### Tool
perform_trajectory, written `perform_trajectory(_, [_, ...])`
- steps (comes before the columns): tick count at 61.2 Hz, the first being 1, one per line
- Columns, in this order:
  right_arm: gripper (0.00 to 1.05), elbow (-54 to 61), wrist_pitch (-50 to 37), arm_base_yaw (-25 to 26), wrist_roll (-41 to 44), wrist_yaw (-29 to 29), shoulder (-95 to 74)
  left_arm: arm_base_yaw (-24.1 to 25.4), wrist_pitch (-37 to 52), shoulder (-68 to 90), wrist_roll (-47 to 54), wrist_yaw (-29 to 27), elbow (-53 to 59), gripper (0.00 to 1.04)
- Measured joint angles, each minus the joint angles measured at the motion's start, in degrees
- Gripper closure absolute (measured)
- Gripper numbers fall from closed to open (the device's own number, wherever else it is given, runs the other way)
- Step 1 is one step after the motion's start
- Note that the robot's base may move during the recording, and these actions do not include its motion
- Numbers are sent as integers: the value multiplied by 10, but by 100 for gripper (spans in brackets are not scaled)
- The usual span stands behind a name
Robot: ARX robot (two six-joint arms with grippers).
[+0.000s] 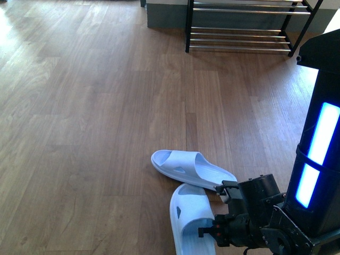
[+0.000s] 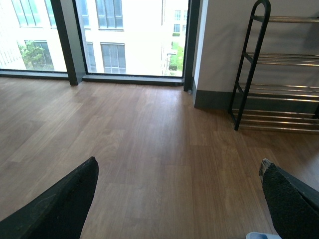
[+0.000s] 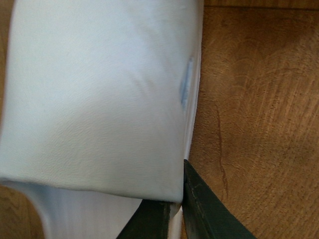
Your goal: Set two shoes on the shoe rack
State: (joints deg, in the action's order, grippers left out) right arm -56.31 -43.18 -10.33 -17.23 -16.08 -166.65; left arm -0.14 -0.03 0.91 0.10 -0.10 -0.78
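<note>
R gripper clenched on near sandal at its strap edge; L gripper spread wide. 2 pale blue moulded slides on wood floor: near one toe-away (long axis twd rack), far sandal crosswise, toe left. 1 rack, well apart.

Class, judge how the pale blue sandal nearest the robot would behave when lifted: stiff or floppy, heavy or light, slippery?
Probably light: the near sandal is thin, moulded, with vent holes. Likely keeps its shape, as its strap arches unsupported. Its smooth surface might slip in the right gripper.
</note>
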Motion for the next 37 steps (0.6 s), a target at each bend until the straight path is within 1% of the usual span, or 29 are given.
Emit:
perform_trajectory(13, [103, 54, -32, 12, 9, -10, 43, 0, 0, 0, 0, 0, 0, 9])
perform_trajectory(21, [103, 107, -51, 31, 32, -18, 80, 0, 0, 0, 0, 0, 0, 9])
perform_trajectory(32, [103, 173, -14, 82, 99, -5, 159, 0, 0, 0, 0, 0, 0, 9])
perform_trajectory(37, [103, 225, 6, 111, 132, -7, 263, 0, 0, 0, 0, 0, 0, 9])
